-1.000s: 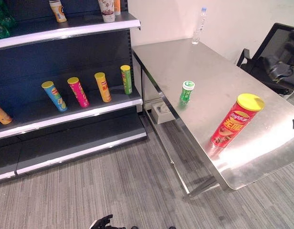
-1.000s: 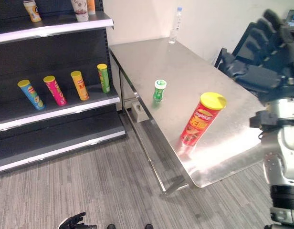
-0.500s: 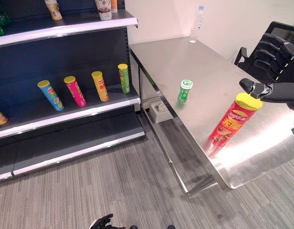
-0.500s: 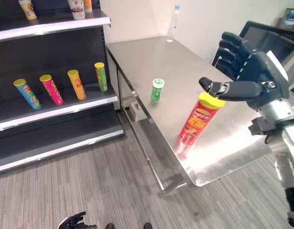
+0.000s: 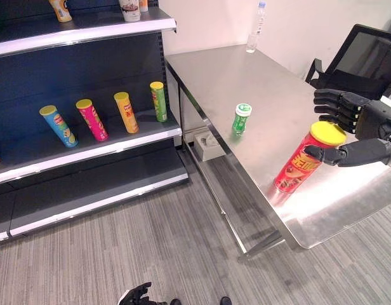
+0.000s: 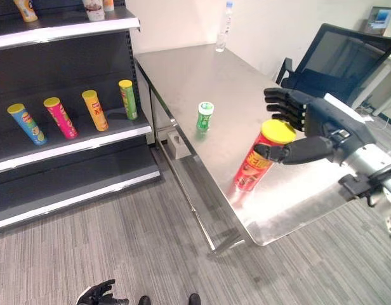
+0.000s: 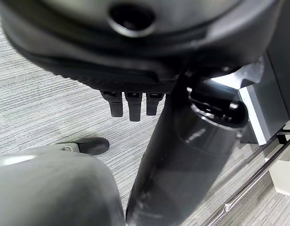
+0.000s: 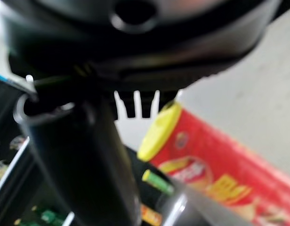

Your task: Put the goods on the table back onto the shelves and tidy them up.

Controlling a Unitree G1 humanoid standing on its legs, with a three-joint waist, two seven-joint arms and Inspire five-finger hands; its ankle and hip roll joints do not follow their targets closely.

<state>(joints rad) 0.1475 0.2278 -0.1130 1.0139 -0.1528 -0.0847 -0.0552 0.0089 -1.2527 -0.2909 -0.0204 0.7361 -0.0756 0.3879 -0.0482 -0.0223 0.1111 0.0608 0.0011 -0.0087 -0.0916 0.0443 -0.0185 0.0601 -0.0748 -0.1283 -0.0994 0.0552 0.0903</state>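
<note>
The red can (image 5: 302,161) with its yellow lid stands on the steel worktop (image 5: 259,89), close to the front edge. The right robot hand (image 6: 310,130) sits around its top, fingers spread straight behind the lid, thumb reaching across the front just under it, not closed on it. Farther back on the worktop stands a small green can (image 5: 240,119), and a clear bottle (image 5: 258,19) is at the far end. On the shelf (image 5: 87,149) to the left, four cans (image 5: 94,119) lean in a row. The left robot hand (image 5: 137,295) hangs low over the carpet, fingers spread open, holding nothing.
</note>
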